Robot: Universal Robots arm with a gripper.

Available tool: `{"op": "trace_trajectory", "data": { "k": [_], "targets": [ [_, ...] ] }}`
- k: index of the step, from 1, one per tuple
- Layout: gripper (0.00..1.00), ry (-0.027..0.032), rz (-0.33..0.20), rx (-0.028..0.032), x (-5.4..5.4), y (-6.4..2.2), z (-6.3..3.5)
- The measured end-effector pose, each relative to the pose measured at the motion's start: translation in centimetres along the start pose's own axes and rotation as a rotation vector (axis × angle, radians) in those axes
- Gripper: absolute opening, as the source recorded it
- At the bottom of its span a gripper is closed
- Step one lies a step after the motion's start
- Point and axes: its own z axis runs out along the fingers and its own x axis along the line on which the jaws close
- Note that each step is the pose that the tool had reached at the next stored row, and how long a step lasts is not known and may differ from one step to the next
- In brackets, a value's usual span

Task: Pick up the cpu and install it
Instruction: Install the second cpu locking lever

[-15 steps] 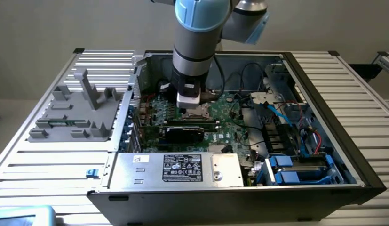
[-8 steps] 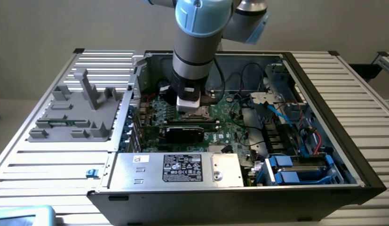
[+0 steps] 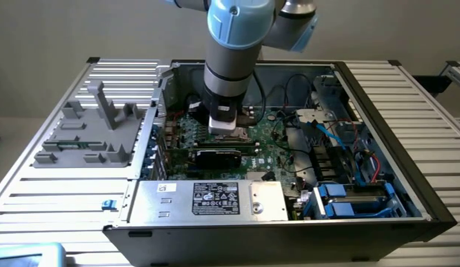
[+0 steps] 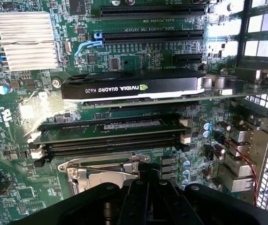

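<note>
My gripper [image 3: 223, 129] is low inside the open computer case, over the green motherboard [image 3: 278, 144]. In the wrist view the gripper [image 4: 148, 182] hangs just above the silver metal frame of the processor socket [image 4: 101, 168], with its dark fingers pressed together. The cpu is hidden; it is not between the fingers, but I cannot tell whether it sits under them in the socket.
A black NVIDIA graphics card [image 4: 134, 85] stands beside the socket, past the black memory slots [image 4: 110, 137]. There is a finned silver heatsink [image 4: 23, 40], a power supply box [image 3: 207, 200], blue drive bays [image 3: 349, 201] and loose cables [image 3: 326, 130]. A grey parts fixture [image 3: 96, 130] lies on the slatted table outside the case.
</note>
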Motion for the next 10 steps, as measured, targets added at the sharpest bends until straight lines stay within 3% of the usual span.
{"op": "trace_trajectory", "data": {
  "k": [10],
  "targets": [
    [0.11,-0.0016,0.002,0.0041,-0.26,0.15,0.46]
  ]
}}
